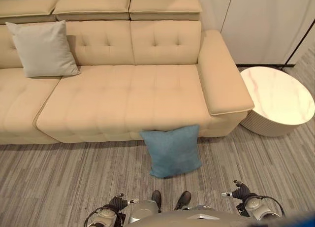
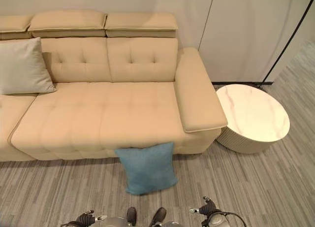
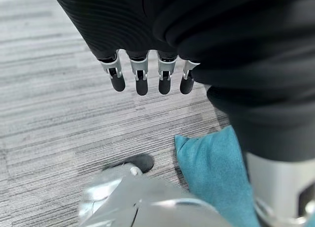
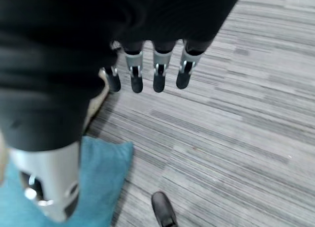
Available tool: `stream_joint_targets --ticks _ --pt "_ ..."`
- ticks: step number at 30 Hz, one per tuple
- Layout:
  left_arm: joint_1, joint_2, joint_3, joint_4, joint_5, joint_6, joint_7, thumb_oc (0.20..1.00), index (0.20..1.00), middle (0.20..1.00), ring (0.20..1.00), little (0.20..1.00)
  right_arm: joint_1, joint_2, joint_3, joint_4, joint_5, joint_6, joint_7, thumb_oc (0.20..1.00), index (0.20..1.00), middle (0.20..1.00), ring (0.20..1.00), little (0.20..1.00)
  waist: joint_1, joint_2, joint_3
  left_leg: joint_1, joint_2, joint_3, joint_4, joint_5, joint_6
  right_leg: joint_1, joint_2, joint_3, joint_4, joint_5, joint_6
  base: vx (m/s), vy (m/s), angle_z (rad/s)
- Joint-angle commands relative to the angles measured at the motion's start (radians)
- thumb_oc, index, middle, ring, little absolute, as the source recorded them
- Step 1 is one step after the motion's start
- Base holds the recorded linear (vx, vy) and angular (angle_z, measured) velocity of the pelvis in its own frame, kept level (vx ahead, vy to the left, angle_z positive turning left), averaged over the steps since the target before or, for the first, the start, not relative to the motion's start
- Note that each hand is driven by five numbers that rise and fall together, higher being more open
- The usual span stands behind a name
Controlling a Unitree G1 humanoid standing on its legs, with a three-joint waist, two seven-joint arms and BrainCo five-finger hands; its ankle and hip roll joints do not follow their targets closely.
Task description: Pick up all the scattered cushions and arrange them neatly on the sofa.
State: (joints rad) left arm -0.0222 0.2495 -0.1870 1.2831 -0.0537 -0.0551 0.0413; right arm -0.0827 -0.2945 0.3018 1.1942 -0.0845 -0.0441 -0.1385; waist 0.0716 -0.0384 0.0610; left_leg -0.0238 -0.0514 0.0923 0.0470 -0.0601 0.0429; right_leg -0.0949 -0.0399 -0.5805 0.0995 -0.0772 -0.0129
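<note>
A blue cushion (image 1: 172, 150) stands on the grey carpet, leaning against the front of the beige sofa (image 1: 123, 104). A light grey cushion (image 1: 43, 49) rests upright against the sofa's backrest at the left. My left hand (image 1: 117, 203) hangs low at the bottom edge, left of the blue cushion and apart from it. In its wrist view the fingers (image 3: 141, 78) point straight down over the carpet, holding nothing, with the blue cushion (image 3: 211, 173) beyond them. My right hand (image 1: 241, 191) hangs to the cushion's right, its fingers (image 4: 157, 77) straight and empty.
A round white marble-topped side table (image 1: 278, 96) stands right of the sofa's armrest (image 1: 224, 74). White wall panels (image 2: 246, 30) rise behind it. Striped grey carpet (image 1: 59, 178) lies in front of the sofa.
</note>
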Motion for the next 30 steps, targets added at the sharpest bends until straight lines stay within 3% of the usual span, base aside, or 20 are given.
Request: stream_joint_targets --ticks 1,2,8,12,17,19,24,30 --pt "-0.034 0.036 0.005 0.018 0.014 -0.015 0.000 1.000 1.000 1.000 1.000 1.000 -0.046 -0.019 -0.006 -0.033 -0.007 -0.008 0.001 1.000 1.000 1.000 1.000 1.000 0.001 0.005 0.055 -0.029 0.013 -0.071 0.022 -0.018 -0.033 0.033 -0.164 0.199 0.185 0.045 0.152 0.10 0.052 0.28" --pt "-0.032 0.039 0.002 0.018 0.006 -0.021 -0.001 1.000 1.000 1.000 1.000 1.000 -0.045 -0.019 -0.005 -0.035 -0.002 -0.012 0.002 1.000 1.000 1.000 1.000 1.000 -0.008 0.004 0.053 -0.022 0.012 -0.090 0.015 -0.020 -0.034 0.020 -0.145 0.261 0.141 0.042 0.144 0.10 -0.024 0.55" --pt "-0.046 0.040 -0.012 0.025 0.003 -0.032 0.008 1.000 1.000 1.000 1.000 1.000 -0.051 -0.023 0.004 -0.033 0.001 -0.007 0.001 1.000 1.000 1.000 1.000 1.000 -0.048 -0.001 0.064 0.003 0.000 -0.170 -0.011 -0.019 -0.048 -0.061 -0.100 0.433 0.003 0.109 0.161 0.14 -0.082 0.52" --pt "-0.064 0.037 -0.017 0.023 0.001 -0.038 0.012 1.000 1.000 1.000 1.000 1.000 -0.048 -0.031 0.005 -0.039 0.008 -0.018 -0.007 1.000 1.000 1.000 1.000 1.000 -0.053 -0.018 0.063 -0.012 0.010 -0.197 -0.007 -0.021 -0.084 -0.023 -0.097 0.385 -0.052 0.115 0.153 0.11 -0.177 0.89" --pt "-0.103 0.030 -0.020 -0.005 -0.039 -0.043 0.025 1.000 1.000 1.000 1.000 1.000 -0.060 -0.041 -0.002 -0.041 0.032 -0.028 -0.021 1.000 1.000 1.000 1.000 1.000 -0.062 -0.025 0.089 -0.078 0.039 -0.199 0.031 -0.016 -0.105 -0.031 -0.093 0.326 -0.046 0.090 0.131 0.00 -0.121 0.47" --pt "-0.161 0.034 -0.002 -0.071 -0.148 -0.074 0.058 1.000 1.000 1.000 1.000 1.000 -0.094 -0.051 -0.007 -0.069 0.059 -0.037 -0.051 1.000 1.000 1.000 1.000 1.000 -0.062 -0.036 0.145 -0.179 0.044 -0.198 0.088 -0.009 -0.111 -0.111 -0.098 0.300 0.003 0.080 0.116 -0.18 -0.129 0.32" --pt "-0.258 0.055 -0.020 -0.191 -0.258 -0.124 0.130 1.000 1.000 1.000 1.000 1.000 -0.166 -0.089 -0.015 -0.156 0.104 -0.048 -0.112 1.000 1.000 1.000 1.000 1.000 -0.068 -0.039 0.194 -0.349 0.044 -0.182 0.144 0.009 -0.121 -0.295 -0.110 0.293 0.082 0.080 0.103 -0.13 -0.029 0.14" --pt "-0.312 0.069 -0.044 -0.233 -0.293 -0.141 0.158 1.000 1.000 1.000 1.000 1.000 -0.236 -0.088 -0.009 -0.186 0.148 -0.059 -0.150 1.000 1.000 1.000 1.000 1.000 -0.076 -0.032 0.194 -0.405 0.059 -0.180 0.115 0.035 -0.131 -0.366 -0.106 0.304 0.087 0.080 0.100 0.00 -0.021 0.02"
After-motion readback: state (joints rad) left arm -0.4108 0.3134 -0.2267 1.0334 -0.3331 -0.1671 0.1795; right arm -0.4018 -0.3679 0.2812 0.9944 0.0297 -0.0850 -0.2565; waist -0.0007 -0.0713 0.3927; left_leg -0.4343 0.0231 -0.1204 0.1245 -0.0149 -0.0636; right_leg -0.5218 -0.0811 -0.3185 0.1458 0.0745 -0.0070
